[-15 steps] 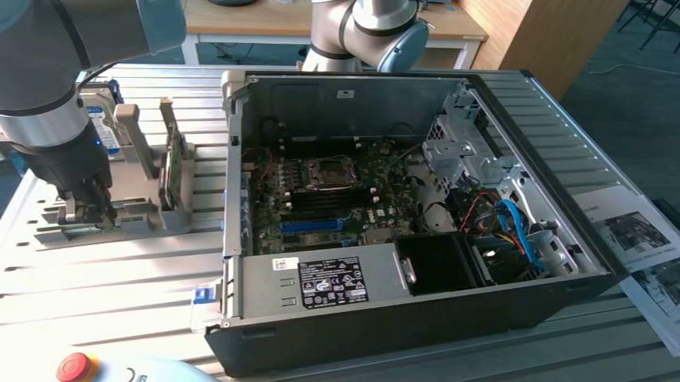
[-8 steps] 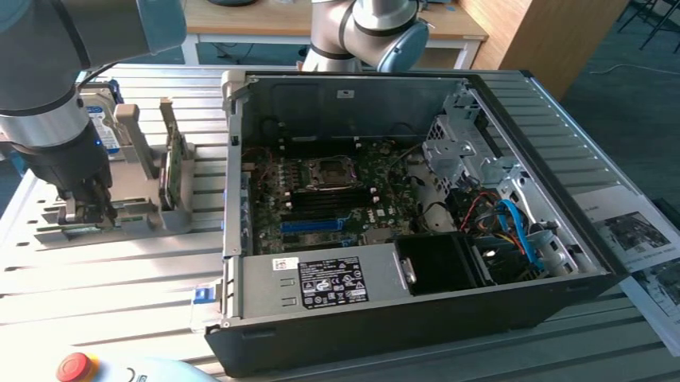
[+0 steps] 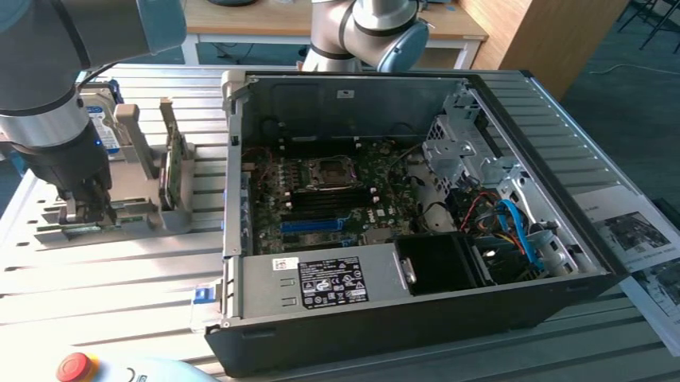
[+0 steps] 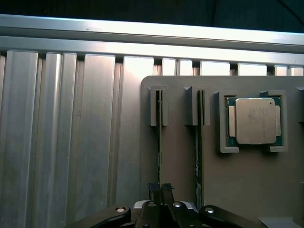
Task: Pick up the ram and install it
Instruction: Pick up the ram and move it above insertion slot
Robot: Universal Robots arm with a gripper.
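Grey arm [image 3: 43,111], pale blue caps [image 3: 406,49], black claw [image 3: 85,208]

The big grey robot arm [image 3: 43,48] with light blue caps is seen in the exterior view at about ten o'clock. A second round joint [image 3: 388,36] of it, also capped in blue, is seen at twelve o'clock. The silver wrist [image 3: 37,127] is pointed straight down. Under it, at about nine o'clock, the black gripper [image 3: 87,208] is held low with its tips turned down. In the wrist view its two dark fingers [image 4: 167,190] are set close together, and the thin edge of the ram [image 4: 158,142], a long narrow green circuit-board stick, is pinched between them.
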